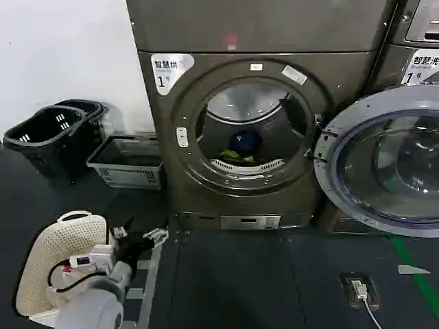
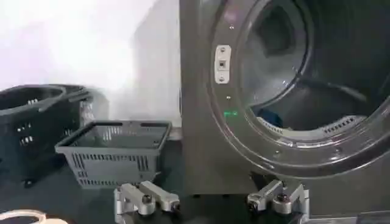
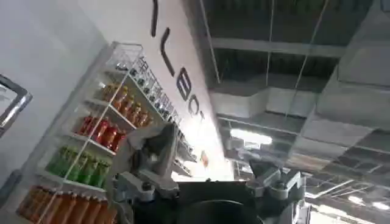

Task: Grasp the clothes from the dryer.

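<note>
The dryer (image 1: 206,103) stands ahead, bronze-grey, its porthole open and its glass door (image 1: 329,161) swung out to the right. Inside the drum, at the front of its floor, lie the clothes: a dark blue garment (image 1: 245,142) with a yellow-green cloth (image 1: 235,157) just in front of it. The blue garment (image 2: 268,115) also shows in the left wrist view, past the porthole rim. My left gripper (image 1: 143,233) hangs low at the left, well short of the dryer (image 2: 201,122), open (image 2: 211,204) and holding nothing. My right gripper (image 3: 210,189) points up at a ceiling, open and holding nothing.
A grey basket (image 1: 127,161) and black baskets (image 1: 51,133) stand left of the dryer. A white basket (image 1: 58,253) sits beside my left arm. A power strip (image 1: 360,288) and green tape (image 1: 411,264) lie on the floor at right. Another machine (image 1: 418,41) stands behind the open door.
</note>
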{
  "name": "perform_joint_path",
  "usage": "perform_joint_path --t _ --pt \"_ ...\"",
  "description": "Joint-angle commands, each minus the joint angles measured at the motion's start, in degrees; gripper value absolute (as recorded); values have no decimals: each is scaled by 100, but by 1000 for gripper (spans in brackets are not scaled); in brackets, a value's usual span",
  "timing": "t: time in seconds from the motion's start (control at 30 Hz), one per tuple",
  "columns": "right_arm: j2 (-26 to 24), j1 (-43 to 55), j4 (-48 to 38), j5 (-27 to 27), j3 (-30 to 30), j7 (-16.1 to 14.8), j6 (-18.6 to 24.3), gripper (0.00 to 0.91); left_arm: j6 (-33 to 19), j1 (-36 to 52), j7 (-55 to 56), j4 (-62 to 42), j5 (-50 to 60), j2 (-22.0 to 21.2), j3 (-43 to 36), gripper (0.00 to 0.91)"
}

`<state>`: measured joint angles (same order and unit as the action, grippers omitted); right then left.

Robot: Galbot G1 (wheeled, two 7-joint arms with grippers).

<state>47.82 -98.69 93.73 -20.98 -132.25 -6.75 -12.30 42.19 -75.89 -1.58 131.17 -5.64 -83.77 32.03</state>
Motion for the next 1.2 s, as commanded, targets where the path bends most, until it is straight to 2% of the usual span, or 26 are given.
perform_joint_path --t 0.03,0.2,1.2 --pt "-20 -3 -27 -18 75 252 109 907 281 -13 -4 1 -4 8 1 907" --pt "-13 16 -57 -28 70 205 141 907 281 -33 -11 23 2 22 -4 907" --pt "-16 29 -66 -133 45 364 -44 907 281 -58 48 66 10 53 -23 907"
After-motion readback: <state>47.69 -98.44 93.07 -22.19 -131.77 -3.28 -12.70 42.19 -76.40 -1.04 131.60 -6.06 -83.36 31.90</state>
